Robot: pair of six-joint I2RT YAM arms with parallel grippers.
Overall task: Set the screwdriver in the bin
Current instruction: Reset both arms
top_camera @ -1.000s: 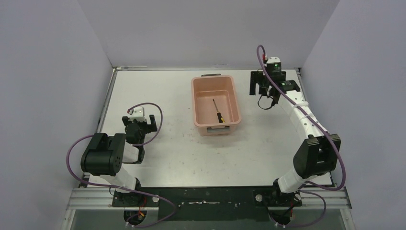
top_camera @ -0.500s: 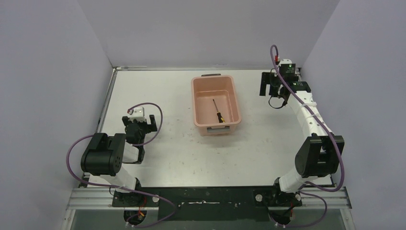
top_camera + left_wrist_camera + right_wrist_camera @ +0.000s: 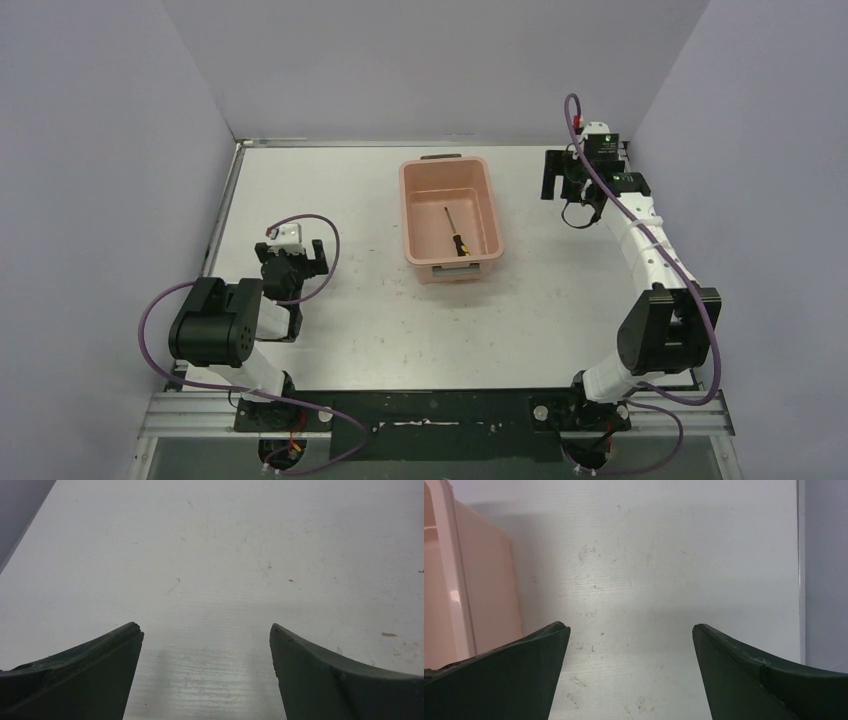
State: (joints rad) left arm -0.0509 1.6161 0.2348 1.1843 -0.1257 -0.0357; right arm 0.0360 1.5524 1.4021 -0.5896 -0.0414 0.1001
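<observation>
**Screwdriver lying inside the pink bin**

The small screwdriver (image 3: 455, 232), with a thin dark shaft and a black-and-yellow handle, lies on the floor of the rectangular salmon-pink plastic bin (image 3: 404, 212). The bin stands toward the far side of the white table (image 3: 350, 330). The right gripper (image 3: 630, 626) hangs near the bin's right side, jaws spread wide and holding nothing. The left gripper (image 3: 205, 625), equally wide and empty, sits low over the table's left side, well apart from the bin.

My right wrist view cuts the bin (image 3: 484, 590) off at its left edge; overhead, I can't resolve the screwdriver (image 3: 455, 232) tip.
</observation>
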